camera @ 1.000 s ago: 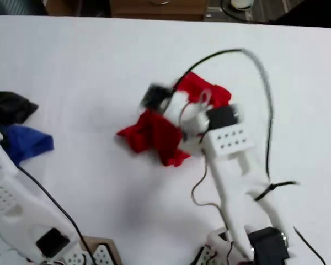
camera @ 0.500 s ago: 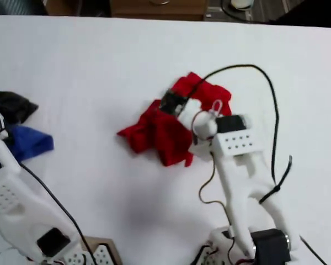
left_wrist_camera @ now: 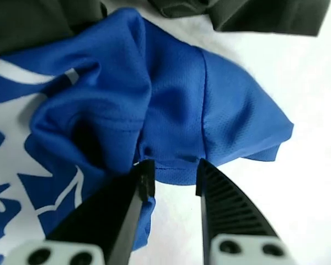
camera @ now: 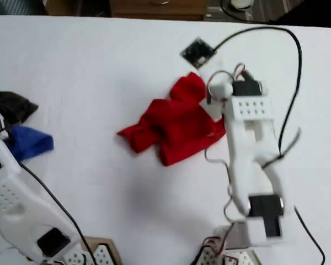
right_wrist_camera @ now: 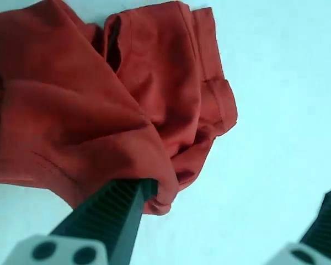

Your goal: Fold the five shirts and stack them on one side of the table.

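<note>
Items on my white table (camera: 99,55), placed against the red shirt:

1. Crumpled black cloth shirt (camera: 11,105): far to the left of the red shirt, at the table's edge, bunched in a heap

2. Blue mesh-fabric shirt with white print (camera: 28,143): far to the left of the red shirt, touching the black one on its near side, rumpled and unfolded

3. My left gripper (left_wrist_camera: 171,175): well to the left of the red shirt, over the hem of the blue shirt. Its jaws stand a narrow gap apart, with the blue hem lying across that gap. I cannot tell if either tip touches the cloth; nothing is clamped

4. My white left arm (camera: 16,210): left of and nearer than the red shirt, at the table's near corner

5. Red cloth shirt (camera: 174,124): the landmark, about mid-table, unfolded, a loose heap with creases and a sleeve turned over

6. My right gripper (right_wrist_camera: 238,194): at the right-hand edge of the red shirt, jaws spread wide. One finger (right_wrist_camera: 121,204) touches a fold of the red cloth and the other stands well clear over bare table. It grips nothing

7. My white right arm (camera: 254,143): just right of the red shirt, running back to the near edge

8. Black cable (camera: 295,61): looped above that arm, right of the red shirt
</note>
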